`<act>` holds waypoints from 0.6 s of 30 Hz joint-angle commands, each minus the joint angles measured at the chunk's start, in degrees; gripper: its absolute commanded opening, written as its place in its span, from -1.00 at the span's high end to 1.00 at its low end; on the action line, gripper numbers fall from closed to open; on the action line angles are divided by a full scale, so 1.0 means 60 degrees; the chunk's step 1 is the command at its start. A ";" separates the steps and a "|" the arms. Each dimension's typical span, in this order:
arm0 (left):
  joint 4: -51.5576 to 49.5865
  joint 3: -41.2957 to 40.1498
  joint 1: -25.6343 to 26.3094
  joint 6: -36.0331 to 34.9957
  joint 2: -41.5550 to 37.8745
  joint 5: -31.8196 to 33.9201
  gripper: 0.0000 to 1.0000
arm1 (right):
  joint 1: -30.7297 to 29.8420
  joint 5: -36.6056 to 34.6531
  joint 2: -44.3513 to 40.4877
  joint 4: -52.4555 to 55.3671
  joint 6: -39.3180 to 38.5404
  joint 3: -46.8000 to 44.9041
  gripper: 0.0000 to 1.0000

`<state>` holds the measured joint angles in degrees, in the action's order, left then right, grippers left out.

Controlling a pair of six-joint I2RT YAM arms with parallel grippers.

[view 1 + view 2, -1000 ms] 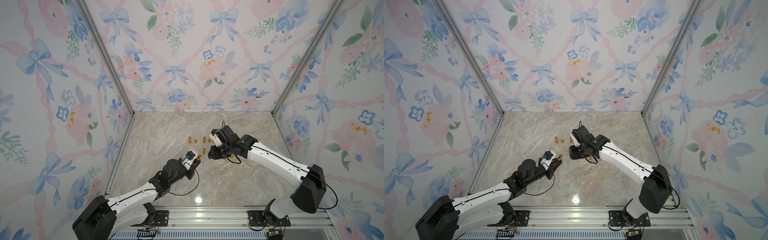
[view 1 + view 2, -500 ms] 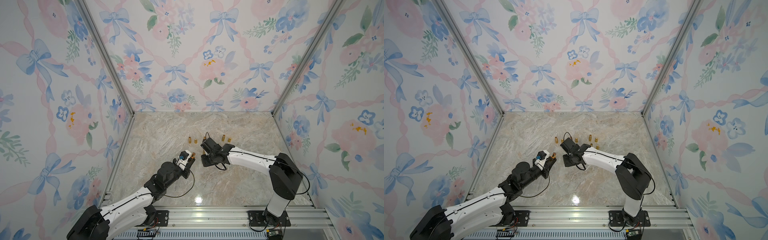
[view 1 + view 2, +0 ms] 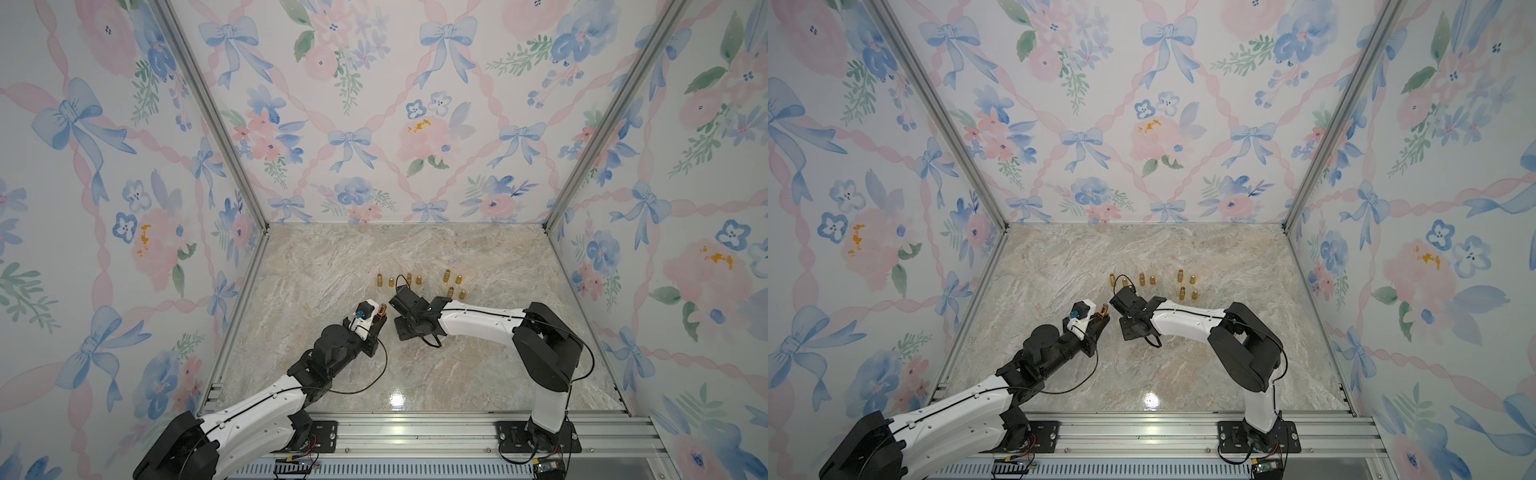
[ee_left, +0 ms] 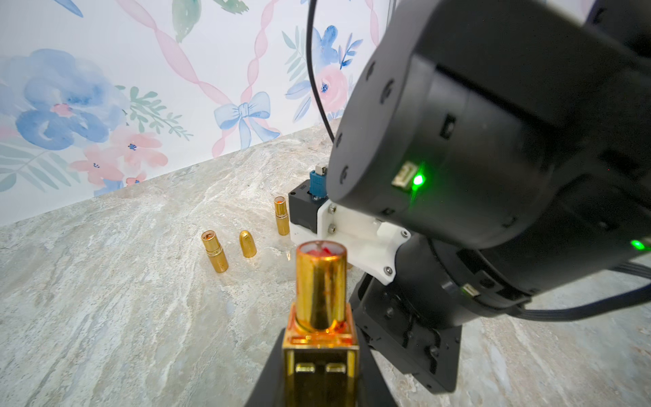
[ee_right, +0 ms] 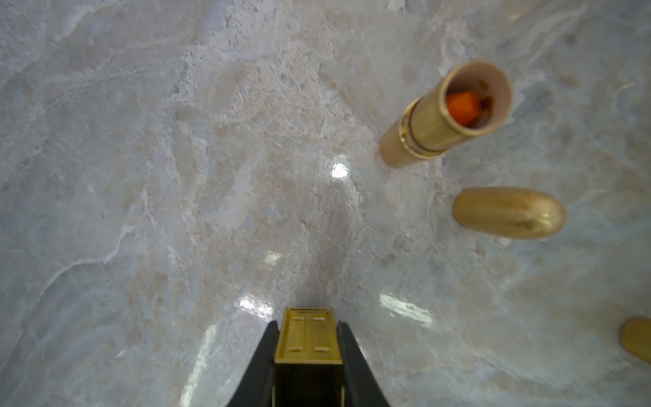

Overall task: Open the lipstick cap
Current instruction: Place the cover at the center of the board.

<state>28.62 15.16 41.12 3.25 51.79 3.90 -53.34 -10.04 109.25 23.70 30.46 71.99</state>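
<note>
My left gripper [image 4: 320, 356] is shut on the square gold base of a lipstick [image 4: 320, 292]. Its round gold tube stands uncovered, with red showing at the open top. In both top views this lipstick [image 3: 382, 308] [image 3: 1103, 309] is held above the marble table, left of the middle. My right gripper [image 5: 308, 340] is shut on the square gold lipstick cap [image 5: 308, 334] and points down at the table. The right gripper [image 3: 409, 328] hangs just right of the lipstick, apart from it. The cap is hidden under the gripper in both top views.
Several other gold lipsticks [image 3: 446, 275] and rounded gold caps [image 3: 459, 279] stand on the table [image 3: 332, 257] behind the grippers. An open one with an orange tip [image 5: 447, 116] and a standing cap [image 5: 509, 213] are near the right gripper. Flowered walls enclose three sides.
The right arm has folded, its elbow swinging to the left, and its gripper has come nearer and lower beside the left gripper. The left gripper has shifted slightly left with the lipstick.
</note>
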 commanded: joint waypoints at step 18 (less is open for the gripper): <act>0.0189 -0.0089 -0.0135 0.0329 -0.0139 0.0112 1.00 | -0.0176 -0.0397 -0.0890 0.0471 -0.0114 0.0287 0.00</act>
<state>28.67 14.90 40.75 4.56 51.46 4.29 -54.48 -12.43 108.71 24.01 29.43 72.07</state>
